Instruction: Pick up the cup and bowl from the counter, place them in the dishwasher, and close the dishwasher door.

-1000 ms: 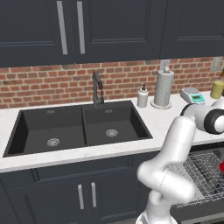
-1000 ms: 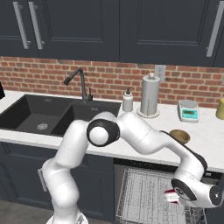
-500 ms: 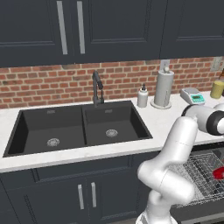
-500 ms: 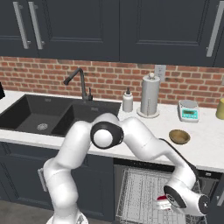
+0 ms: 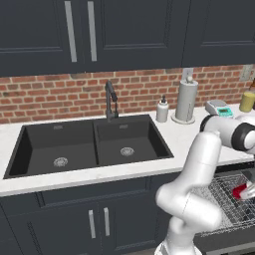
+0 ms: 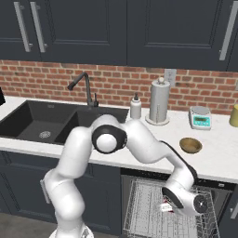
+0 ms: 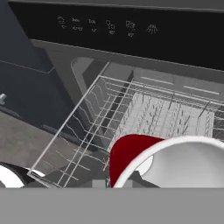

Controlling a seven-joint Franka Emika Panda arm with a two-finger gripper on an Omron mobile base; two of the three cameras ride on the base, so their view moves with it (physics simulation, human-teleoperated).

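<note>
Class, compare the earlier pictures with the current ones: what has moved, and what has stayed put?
The gripper, shut on the red cup, has shifted sideways over the dishwasher's wire rack. Nothing was released. The olive-brown bowl stays on the counter, and the dishwasher stays open.

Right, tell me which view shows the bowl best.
The right base view: the bowl sits in plain sight on the counter, right of the arm. In the left base view and the hand view I cannot make it out.
</note>
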